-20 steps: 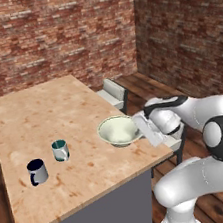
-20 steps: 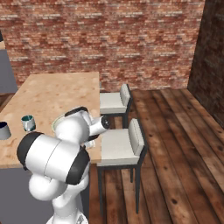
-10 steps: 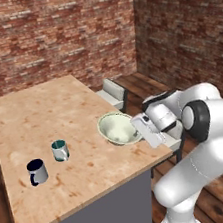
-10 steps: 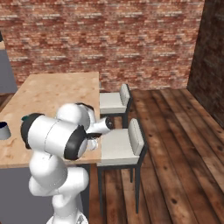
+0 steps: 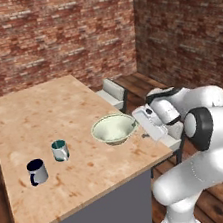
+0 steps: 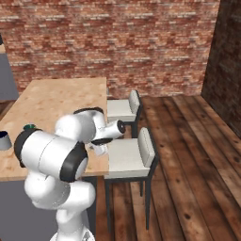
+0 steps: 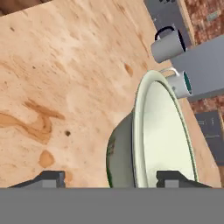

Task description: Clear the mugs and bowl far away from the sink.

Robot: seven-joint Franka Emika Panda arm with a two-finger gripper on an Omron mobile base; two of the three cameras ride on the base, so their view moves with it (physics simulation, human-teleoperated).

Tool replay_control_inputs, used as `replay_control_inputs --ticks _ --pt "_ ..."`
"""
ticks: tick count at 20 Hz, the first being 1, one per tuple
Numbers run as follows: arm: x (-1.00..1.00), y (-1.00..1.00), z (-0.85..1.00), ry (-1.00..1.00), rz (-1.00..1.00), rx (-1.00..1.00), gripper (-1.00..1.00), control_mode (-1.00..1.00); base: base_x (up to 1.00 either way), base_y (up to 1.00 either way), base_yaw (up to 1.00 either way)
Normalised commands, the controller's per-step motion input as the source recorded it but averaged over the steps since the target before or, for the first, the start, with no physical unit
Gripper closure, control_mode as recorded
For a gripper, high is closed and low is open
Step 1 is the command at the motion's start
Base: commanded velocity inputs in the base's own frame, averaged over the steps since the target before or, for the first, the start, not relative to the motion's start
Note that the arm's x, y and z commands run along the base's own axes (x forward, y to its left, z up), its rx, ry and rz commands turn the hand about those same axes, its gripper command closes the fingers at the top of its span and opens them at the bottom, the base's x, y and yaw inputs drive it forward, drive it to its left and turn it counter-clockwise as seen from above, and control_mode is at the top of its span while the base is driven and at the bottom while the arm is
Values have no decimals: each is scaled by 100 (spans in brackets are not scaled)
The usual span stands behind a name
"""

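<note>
A: Where does the bowl (image 5: 114, 129) sit, and where is the gripper (image 5: 139, 123)?

B: The pale bowl rests on the wooden counter (image 5: 43, 113) near its right-hand edge. The gripper sits just beside the bowl's rim, on the side facing the counter edge, with the white arm reaching in from there.

A: Is the gripper holding it?

B: No. In the hand view the two fingertips (image 7: 50, 179) stand wide apart, one on each side of the bowl's rim (image 7: 139, 131), which runs away from the camera between them. The jaws look spread, not pinching.

A: And the mugs?

B: The teal-lined mug (image 5: 60, 150) and the navy-lined mug (image 5: 36, 172) stand beyond the bowl, well apart from it, nearer the counter's left end.

A: What room is there to move?

B: Bare wood stretches behind and left of the bowl. The counter edge is close on the arm's side, with two chairs (image 6: 132, 155) just beyond it
</note>
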Motion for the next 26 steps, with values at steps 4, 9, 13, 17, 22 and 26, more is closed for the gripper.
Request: replay_control_inputs --ticks 4,9,13,17,22,26 --pt "-22 -5 99 -14 19 0 -100 -100 0 0 0" --pt "-75 -16 100 -10 14 -1 -100 -100 0 0 0" --pt "-98 -4 100 -7 0 -5 -100 -100 0 0 0" --pt "-100 0 100 -8 0 -12 -100 -100 0 0 0" --pt "-100 7 100 -14 0 -16 -100 -100 0 0 0" --pt "-100 29 99 -12 0 -19 -100 -100 0 0 0"
